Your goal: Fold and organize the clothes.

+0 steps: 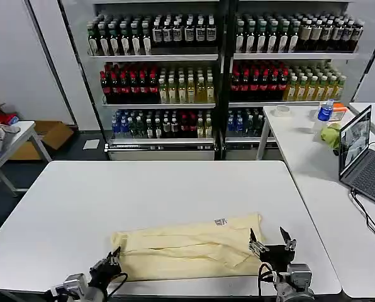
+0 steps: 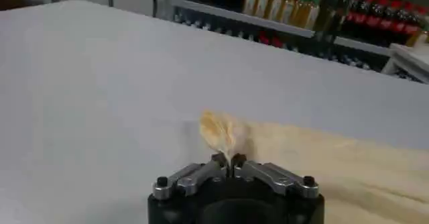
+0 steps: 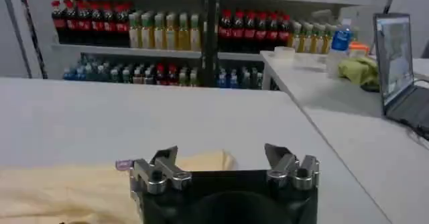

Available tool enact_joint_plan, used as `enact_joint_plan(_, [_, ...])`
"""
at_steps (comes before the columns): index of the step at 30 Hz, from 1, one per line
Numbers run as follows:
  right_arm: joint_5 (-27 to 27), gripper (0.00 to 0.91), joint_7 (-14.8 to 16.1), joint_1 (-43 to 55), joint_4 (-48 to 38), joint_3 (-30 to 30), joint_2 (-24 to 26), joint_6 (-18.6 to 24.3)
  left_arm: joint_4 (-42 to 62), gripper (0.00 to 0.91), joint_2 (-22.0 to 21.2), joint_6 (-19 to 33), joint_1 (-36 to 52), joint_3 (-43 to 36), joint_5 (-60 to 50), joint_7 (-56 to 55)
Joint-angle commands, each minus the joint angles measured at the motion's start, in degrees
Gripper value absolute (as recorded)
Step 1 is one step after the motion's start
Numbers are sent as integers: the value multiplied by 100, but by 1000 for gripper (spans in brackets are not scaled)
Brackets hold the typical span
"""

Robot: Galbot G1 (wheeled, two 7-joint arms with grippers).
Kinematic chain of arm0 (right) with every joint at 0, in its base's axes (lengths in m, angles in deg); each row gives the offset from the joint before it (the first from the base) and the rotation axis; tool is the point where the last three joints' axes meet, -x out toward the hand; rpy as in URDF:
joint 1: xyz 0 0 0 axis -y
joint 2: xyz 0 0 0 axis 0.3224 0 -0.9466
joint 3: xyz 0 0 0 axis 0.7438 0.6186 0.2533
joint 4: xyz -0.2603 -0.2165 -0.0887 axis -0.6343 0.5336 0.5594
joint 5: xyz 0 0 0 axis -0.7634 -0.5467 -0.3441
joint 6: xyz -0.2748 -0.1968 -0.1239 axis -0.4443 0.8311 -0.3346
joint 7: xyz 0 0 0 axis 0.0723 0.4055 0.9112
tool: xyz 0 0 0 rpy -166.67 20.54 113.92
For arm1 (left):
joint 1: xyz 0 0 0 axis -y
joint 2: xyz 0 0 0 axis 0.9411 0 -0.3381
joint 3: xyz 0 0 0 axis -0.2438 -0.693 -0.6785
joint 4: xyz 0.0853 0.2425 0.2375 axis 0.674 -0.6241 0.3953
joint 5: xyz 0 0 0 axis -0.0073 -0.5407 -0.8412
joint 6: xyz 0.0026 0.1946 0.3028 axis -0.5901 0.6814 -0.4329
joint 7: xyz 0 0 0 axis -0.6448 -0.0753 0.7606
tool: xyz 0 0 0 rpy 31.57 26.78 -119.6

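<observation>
The clothes [image 1: 187, 248], one pale yellow T-shirt folded into a long band, lie across the near part of the white table [image 1: 143, 189], a small label showing near the far right corner. My left gripper [image 1: 114, 258] is at the band's left end, shut on a pinch of the fabric [image 2: 221, 133] that stands up between its fingertips. My right gripper [image 1: 270, 242] is open at the band's right end; in its wrist view the gripper [image 3: 221, 155] has only the shirt's corner [image 3: 201, 161] beyond its spread fingers and nothing held.
A second white table [image 1: 313, 157] on the right carries a laptop [image 1: 363, 157], a green cloth lump [image 1: 331, 135] and a bottle. Drink shelves [image 1: 219, 69] fill the back. Another table stands at the far left. Bare tabletop lies beyond the shirt.
</observation>
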Motion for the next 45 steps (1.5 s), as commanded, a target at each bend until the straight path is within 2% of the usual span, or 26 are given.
enact_joint_plan(1, [23, 907, 4, -25, 48, -66, 14, -7, 115, 10, 646, -20, 184, 891, 857, -9])
enact_joint_plan(9, [100, 907, 20, 39, 86, -115, 68, -8, 690, 10, 1337, -94, 457, 1856, 1607, 28])
enact_joint_plan(16, [131, 907, 26, 47, 62, -157, 114, -10, 743, 10, 1564, -247, 681, 2273, 2404, 10])
enact_joint_plan(24, [126, 907, 20, 47, -6, -156, 111, -8, -598, 10, 1043, -454, 540, 1684, 3626, 23])
enact_joint_plan(30, [130, 907, 26, -1, 7, -213, 148, -5, -1011, 10, 704, -522, 623, 1288, 4752, -44])
enact_joint_plan(37, [129, 907, 27, -24, 2, -258, 153, 4, -982, 10, 448, -522, 943, 558, 4851, -113])
enact_joint_plan(45, [161, 907, 23, 18, 6, -268, 175, -2, -685, 10, 39, -443, 1444, -478, 4240, -156])
